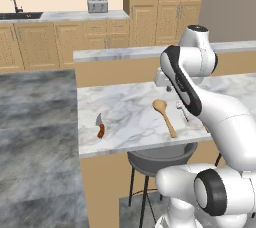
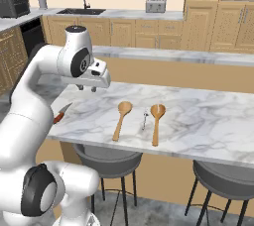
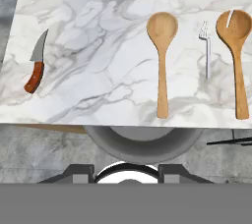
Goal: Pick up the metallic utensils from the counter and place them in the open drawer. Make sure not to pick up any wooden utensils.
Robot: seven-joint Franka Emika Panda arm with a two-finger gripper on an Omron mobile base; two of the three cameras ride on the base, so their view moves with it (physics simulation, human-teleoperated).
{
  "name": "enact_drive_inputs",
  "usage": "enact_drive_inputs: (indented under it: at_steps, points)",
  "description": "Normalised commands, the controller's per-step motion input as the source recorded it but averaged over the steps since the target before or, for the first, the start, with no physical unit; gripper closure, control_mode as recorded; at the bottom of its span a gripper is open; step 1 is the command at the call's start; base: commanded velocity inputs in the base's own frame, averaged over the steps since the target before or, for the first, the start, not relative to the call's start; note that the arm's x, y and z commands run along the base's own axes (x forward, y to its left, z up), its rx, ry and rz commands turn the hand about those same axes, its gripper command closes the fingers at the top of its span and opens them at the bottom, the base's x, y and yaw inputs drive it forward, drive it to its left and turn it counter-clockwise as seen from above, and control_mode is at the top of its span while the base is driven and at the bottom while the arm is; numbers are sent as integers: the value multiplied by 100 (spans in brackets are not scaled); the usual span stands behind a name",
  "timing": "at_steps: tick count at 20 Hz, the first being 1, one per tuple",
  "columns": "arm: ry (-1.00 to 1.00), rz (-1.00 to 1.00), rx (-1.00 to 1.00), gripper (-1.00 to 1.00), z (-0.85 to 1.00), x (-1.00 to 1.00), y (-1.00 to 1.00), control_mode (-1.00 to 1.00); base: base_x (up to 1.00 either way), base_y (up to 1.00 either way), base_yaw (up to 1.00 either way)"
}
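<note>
On the white marble counter [image 1: 125, 103] [image 3: 98, 21] lies the small knife [image 1: 100, 127] [image 2: 62, 113] [image 3: 35, 69] with its red-brown handle, near the left front edge. The slim silver fork [image 3: 206, 51] [image 2: 145, 118] [image 1: 182, 111] lies to the right, between a round-bowled wooden spoon [image 3: 161, 61] [image 2: 121, 116] [image 1: 165, 116] and a slotted wooden spoon [image 3: 236, 56] [image 2: 157, 119]. My gripper [image 2: 86, 89] [image 3: 126, 174] hangs open well above the counter's front edge, looking down, with nothing between its fingers. The open drawer is out of view.
Grey round stools [image 1: 160, 158] [image 2: 223, 178] [image 3: 142, 142] stand under the counter's front edge. A raised ledge [image 2: 188, 56] runs along the counter's far side. Cabinets, a sink and a toaster [image 1: 97, 6] line the back wall.
</note>
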Motion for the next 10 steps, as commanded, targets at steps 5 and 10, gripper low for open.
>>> enact_drive_inputs:
  at_steps: [5,10]
  points:
    - [1,0,0,-100,0,0,0,-100,0,0,0]
    - [8,-4,0,-100,-27,5,-25,-100,0,0,0]
